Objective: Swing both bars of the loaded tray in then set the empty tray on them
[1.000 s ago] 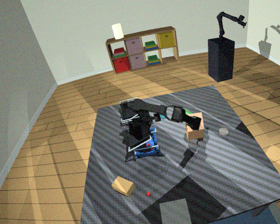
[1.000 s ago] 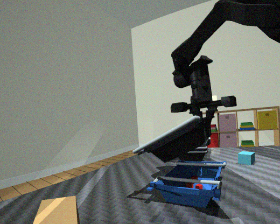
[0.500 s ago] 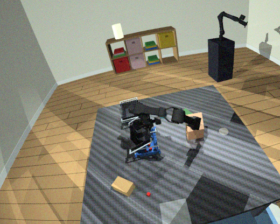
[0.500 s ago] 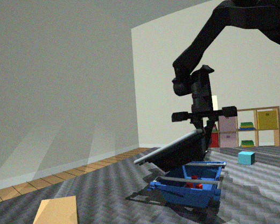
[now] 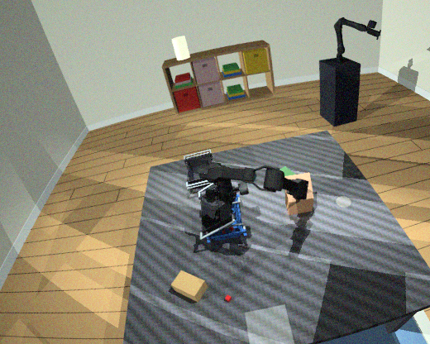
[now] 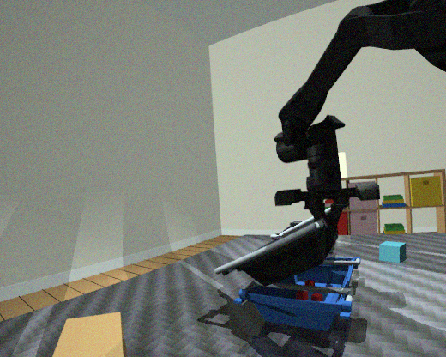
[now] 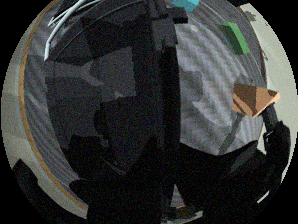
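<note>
Black tray [image 5: 216,212] [image 6: 292,253] [image 7: 100,115] tilted over the blue tray [image 5: 241,231] [image 6: 303,315]

I have my gripper [image 5: 223,194] [image 6: 327,214] pinching the black tray's raised edge, above the blue tray, which holds red blocks [image 6: 303,295]. Near the blue tray, another dark tray [image 5: 198,163] stands behind; a tan block [image 5: 189,285] [image 6: 93,336] lies in front (clear of both, I see).

So from the wrist cam we had a big dark tray [image 7: 75,117] filling most of the left side, with some pale bars [image 7: 61,36] up at the top left. Right of the gripper's dark parts we saw striped grey mat, a cyan block [image 7: 186,4] cut off at the top edge, a green block [image 7: 235,38] below and right of it, and an orangey-brown box [image 7: 254,100] lower down. Pretty murky along the bottom, couldn't make much out.
</note>
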`<state>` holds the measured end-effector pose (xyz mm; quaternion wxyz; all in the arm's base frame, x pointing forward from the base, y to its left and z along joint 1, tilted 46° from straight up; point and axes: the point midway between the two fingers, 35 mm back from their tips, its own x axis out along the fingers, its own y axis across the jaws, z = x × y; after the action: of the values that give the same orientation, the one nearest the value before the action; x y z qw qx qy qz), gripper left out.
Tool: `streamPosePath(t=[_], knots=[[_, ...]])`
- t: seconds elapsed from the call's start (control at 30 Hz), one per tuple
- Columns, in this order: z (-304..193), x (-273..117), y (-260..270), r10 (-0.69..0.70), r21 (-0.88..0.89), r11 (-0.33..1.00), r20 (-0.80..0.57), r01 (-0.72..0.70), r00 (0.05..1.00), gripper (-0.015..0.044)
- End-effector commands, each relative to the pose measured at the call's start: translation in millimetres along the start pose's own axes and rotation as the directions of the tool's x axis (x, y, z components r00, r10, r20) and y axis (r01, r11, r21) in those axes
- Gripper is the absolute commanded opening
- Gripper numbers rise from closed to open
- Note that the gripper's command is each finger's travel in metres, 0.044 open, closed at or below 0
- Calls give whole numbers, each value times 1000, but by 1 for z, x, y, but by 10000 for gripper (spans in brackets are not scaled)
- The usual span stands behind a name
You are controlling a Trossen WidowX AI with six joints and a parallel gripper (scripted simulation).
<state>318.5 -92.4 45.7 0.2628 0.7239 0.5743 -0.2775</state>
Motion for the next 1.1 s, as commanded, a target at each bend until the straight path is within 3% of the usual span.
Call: streamPosePath(t=[0.0,1.07], knots=[[0,1,-1,12,5,1000,-3,-12,1000,0],[0,10,-10,11,5,1000,-4,-11,1000,0]])
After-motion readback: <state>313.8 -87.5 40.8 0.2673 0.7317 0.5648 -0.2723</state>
